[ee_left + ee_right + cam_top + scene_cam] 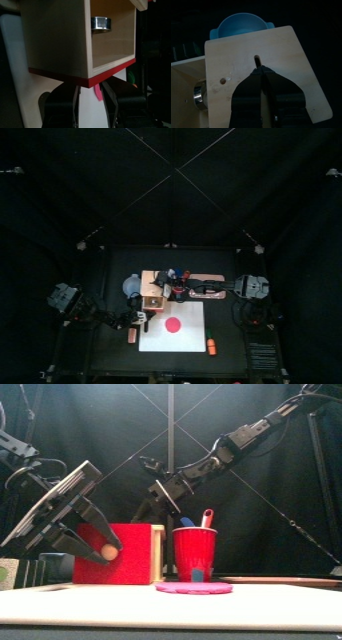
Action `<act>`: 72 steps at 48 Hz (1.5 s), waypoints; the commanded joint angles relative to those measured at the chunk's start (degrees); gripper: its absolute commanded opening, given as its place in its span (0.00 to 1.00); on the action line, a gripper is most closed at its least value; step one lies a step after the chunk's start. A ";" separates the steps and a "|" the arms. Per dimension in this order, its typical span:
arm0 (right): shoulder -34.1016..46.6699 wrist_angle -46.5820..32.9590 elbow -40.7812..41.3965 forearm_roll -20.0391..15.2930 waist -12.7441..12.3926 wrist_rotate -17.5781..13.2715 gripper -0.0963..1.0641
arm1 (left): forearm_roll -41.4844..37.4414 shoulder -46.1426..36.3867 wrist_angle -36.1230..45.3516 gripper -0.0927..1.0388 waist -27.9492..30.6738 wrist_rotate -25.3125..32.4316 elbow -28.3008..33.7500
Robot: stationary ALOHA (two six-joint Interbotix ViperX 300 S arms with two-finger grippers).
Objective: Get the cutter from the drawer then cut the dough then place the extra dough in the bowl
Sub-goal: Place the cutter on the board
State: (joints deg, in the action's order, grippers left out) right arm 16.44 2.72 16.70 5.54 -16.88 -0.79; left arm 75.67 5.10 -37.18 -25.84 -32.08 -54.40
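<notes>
Drawer (112, 47) open, cutter (101, 23) deep inside.
Your left fingers (67, 102) pinch its knob (107, 552); right fingers (251, 92) press together atop the box (238, 55).

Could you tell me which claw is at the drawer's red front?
The left claw, at the red drawer front; the right claw rests atop the wooden box.

Metal cutter (101, 23) sits in the pulled-out drawer (57, 40), while the red dough disc (173, 324) lies flat, uncut.

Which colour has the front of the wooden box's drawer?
Red. The drawer front shows best in the front view.
</notes>
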 commanded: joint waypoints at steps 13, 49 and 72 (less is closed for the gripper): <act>-0.18 0.97 -0.09 -0.09 -0.70 0.09 0.10 | -0.26 -0.18 1.58 0.51 -2.90 0.44 0.79; -0.18 1.05 -0.35 0.09 -0.70 0.09 0.10 | -0.44 -0.35 0.88 0.82 -1.32 2.99 0.79; -0.09 1.05 -0.35 0.00 -0.70 0.09 0.10 | -1.58 -6.59 1.67 0.82 -3.96 2.90 -2.99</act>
State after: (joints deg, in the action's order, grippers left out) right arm 16.61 2.81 16.35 5.63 -16.88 -0.79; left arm 74.18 0.62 -35.68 -28.92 -29.27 -57.48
